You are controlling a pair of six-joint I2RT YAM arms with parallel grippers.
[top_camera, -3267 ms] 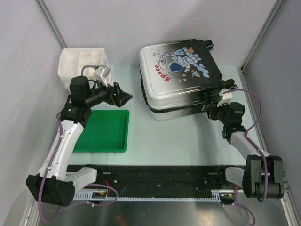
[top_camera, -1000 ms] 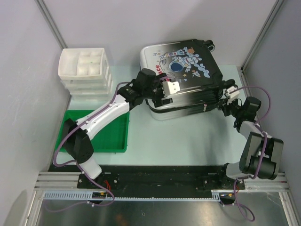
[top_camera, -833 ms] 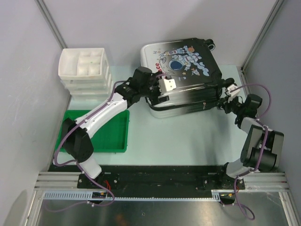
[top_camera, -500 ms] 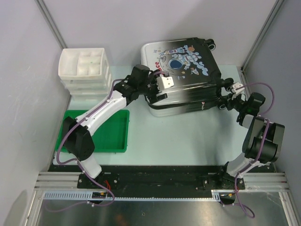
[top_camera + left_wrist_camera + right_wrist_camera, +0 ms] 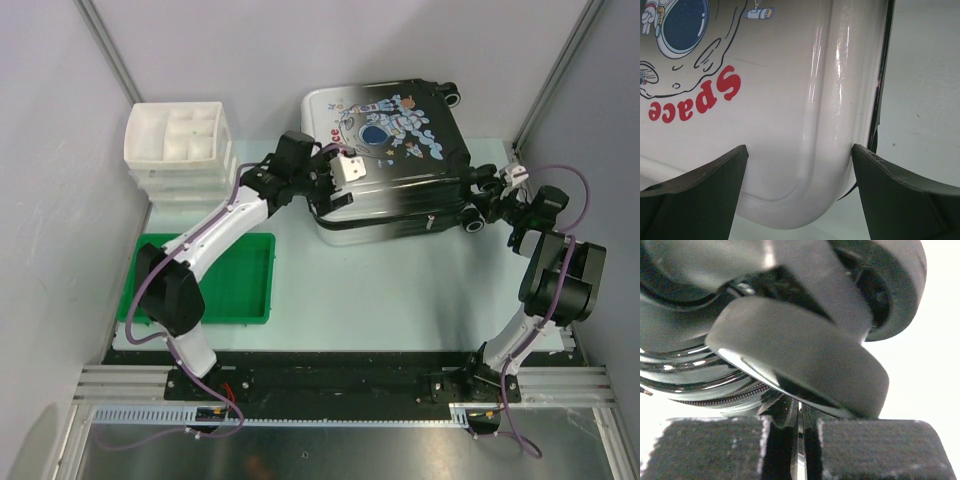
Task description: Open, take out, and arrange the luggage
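One suitcase (image 5: 385,160), hard-shelled, white fading to black, lying flat on the tabletop (image 5: 380,290) at the far middle, astronaut picture and red "Space" lettering facing up. Black wheels (image 5: 478,200) at the right-hand end and further ones at the far right corner. Both shells together in the overhead view; cannot tell whether the seam is parted.

Two grippers, one per arm.

Left gripper (image 5: 332,190): reaching across from the left to the white left side of the suitcase. In the wrist view (image 5: 797,150), released and spread wide, with the two dark fingers (image 5: 700,195) standing either side of a rounded white corner of the lid. Corner between the fingers, no contact visible. Dark seam line running down the right edge of that corner.

Right gripper (image 5: 490,195): at the wheel end of the suitcase, arm folded back steeply along the right side of the tabletop. In the wrist view (image 5: 799,440), nearly clenched, leaving only a narrow slot between the two grey pads (image 5: 705,447). Only bright background showing through that slot, just below one black wheel (image 5: 800,365) and beside the zip teeth. Cannot tell whether the pads are pressing on anything.

One white drawer box (image 5: 180,150), compartmented, at the far left, well apart from the suitcase.

One flat green tray (image 5: 215,290), near left, just in front of the drawer box.
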